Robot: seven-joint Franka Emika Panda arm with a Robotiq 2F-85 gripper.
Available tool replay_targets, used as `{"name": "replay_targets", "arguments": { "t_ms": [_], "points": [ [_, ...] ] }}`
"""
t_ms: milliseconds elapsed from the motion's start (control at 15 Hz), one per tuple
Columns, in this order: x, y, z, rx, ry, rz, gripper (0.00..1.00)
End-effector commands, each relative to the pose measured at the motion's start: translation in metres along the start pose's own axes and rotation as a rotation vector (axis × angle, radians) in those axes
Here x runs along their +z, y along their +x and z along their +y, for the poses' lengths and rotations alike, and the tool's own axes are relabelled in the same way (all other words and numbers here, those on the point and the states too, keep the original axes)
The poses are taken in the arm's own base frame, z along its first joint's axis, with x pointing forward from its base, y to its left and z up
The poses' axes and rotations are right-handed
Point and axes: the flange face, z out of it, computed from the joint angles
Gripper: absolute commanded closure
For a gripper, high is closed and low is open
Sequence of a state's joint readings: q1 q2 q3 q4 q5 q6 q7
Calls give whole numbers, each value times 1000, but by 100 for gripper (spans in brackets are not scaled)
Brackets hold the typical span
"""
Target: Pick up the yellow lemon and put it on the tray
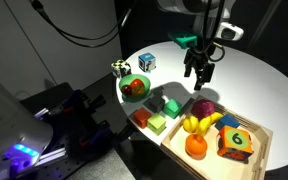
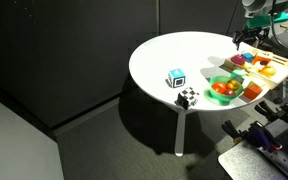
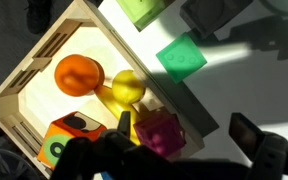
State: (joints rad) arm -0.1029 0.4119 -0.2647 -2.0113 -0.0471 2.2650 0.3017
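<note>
The yellow lemon (image 3: 127, 87) lies inside the light-wood tray (image 3: 24, 92), close to the round orange fruit (image 3: 79, 73). In an exterior view the lemon (image 1: 193, 125) shows at the tray's (image 1: 262, 140) near corner, beside the yellow banana (image 1: 210, 119). My gripper (image 3: 183, 126) is open and empty. It hangs above the tray's edge, over a magenta cube (image 3: 159, 133), and is apart from the lemon. In both exterior views the gripper (image 1: 197, 77) (image 2: 246, 37) is raised above the white table, near the tray (image 2: 274, 72).
A numbered cube (image 1: 235, 140) also lies in the tray. Green blocks (image 3: 181, 57) (image 1: 169, 103) and an orange block (image 1: 141, 116) lie beside it. A green bowl (image 1: 134, 87) with fruit, a dice (image 1: 119, 68) and a blue-white cube (image 1: 145, 62) stand further along the round table (image 2: 179, 55).
</note>
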Motion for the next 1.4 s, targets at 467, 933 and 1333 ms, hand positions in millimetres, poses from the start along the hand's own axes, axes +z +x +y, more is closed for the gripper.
{"name": "replay_targets", "arguments": {
  "t_ms": [467, 933, 1333],
  "points": [
    [-43, -58, -12, -237, -74, -55, 0],
    [-54, -101, -10, -343, -80, -102, 0],
    [-64, -136, -16, -413, -65, -65, 0]
  ]
}}
